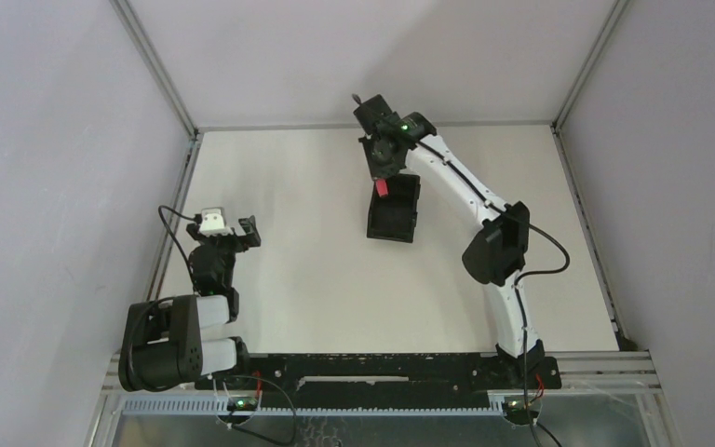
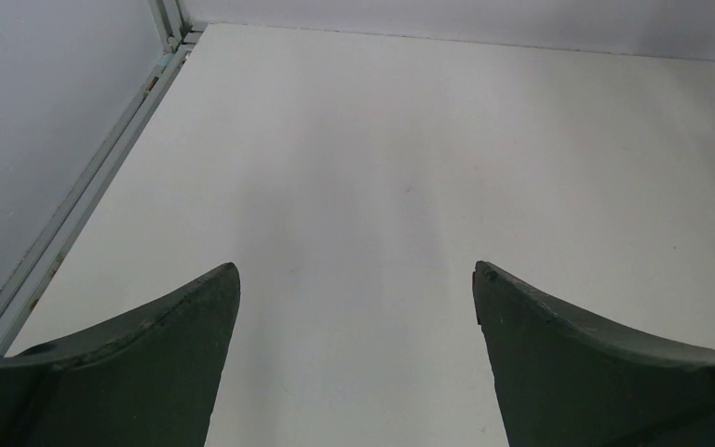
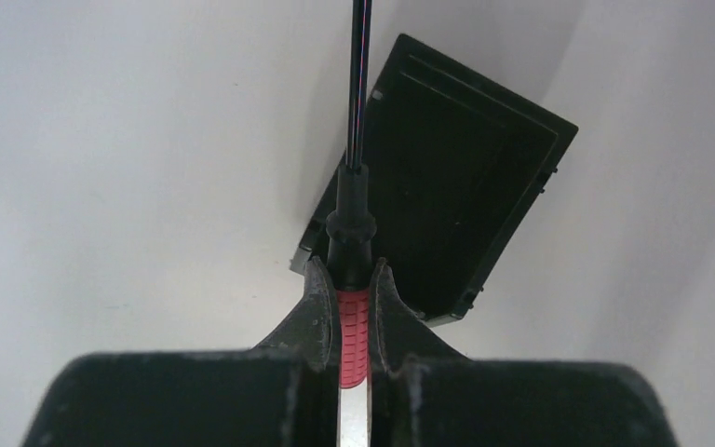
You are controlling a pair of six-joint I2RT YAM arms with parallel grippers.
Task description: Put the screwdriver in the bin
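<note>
Two grippers: my right gripper (image 3: 346, 279) was clamped narrow on the screwdriver (image 3: 350, 216); my left gripper (image 2: 356, 270) stood wide, holding nothing.
Screwdriver: held by its red handle, shaft pointing across the bin (image 3: 456, 196) edge, above the bench (image 2: 382, 140).
Handling: I judged it light and stiff, the ribbed handle grippy; the thin shaft would slip.

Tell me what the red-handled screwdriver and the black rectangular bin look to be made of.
The red-handled screwdriver: ribbed red grip looks like matte rubber or soft plastic, black collar hard plastic, thin dark shaft probably metal. The black rectangular bin: likely moulded plastic, with thin straight walls and a dull surface.
</note>
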